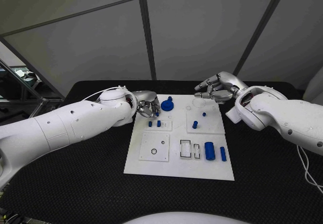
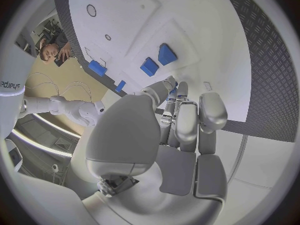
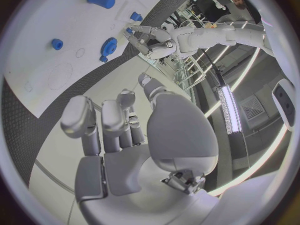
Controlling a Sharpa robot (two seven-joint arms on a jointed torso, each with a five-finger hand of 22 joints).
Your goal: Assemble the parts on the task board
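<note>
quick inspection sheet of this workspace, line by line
surface: black table, task board lying flat in the middle.
job's things: blue gear at the board's far edge; blue cylinder and a thinner blue bar lying toward the near right; small blue pegs standing mid-board.
clutter: nothing seen.
hands: left hand at the board's far left corner, beside the gear, fingertips still around a small blue peg, just letting it go; right hand above the far right edge, fingers curled, grasp unclear.
cables: thin white cable along the right arm.
surroundings: grey panel walls behind.

Black table (image 1: 269, 158), pale grey wall panels (image 1: 87, 46) behind, dark seams between
</note>
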